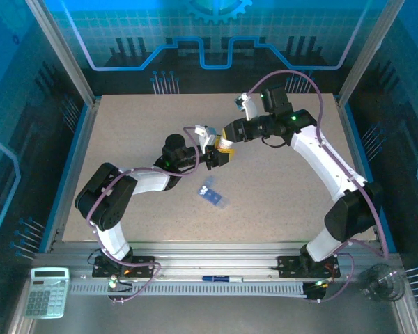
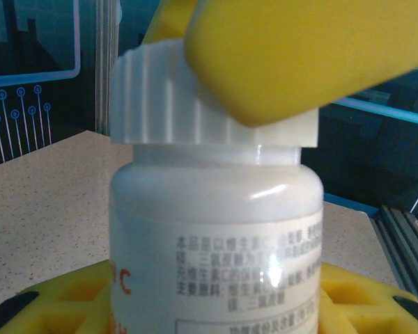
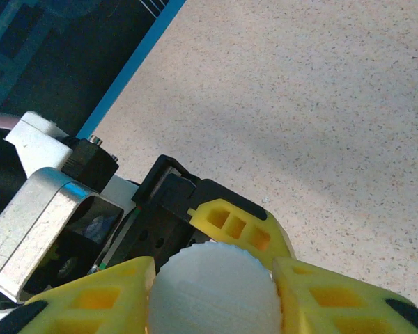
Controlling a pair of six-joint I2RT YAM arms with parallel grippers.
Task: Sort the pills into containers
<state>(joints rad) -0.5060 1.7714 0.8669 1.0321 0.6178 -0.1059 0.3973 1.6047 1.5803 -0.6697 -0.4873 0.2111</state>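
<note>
your left gripper [image 1: 214,159] gripped the bottle [image 2: 216,223], your right gripper [image 3: 212,292] pinched its ribbed cap [image 2: 160,97], pill box [image 1: 213,197] lay apart at 6 o'clock

A white bottle [image 2: 216,229] stands upright in the left gripper [image 2: 216,316]; a yellow finger [image 2: 299,56] presses against its ribbed white cap [image 2: 167,104].

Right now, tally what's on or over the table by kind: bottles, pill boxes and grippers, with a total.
White plastic bottle with ribbed white cap: 1
Translucent blue rectangular pill box: 1
Yellow-fingered grippers (left gripper, right gripper): 2
Total: 4
</note>
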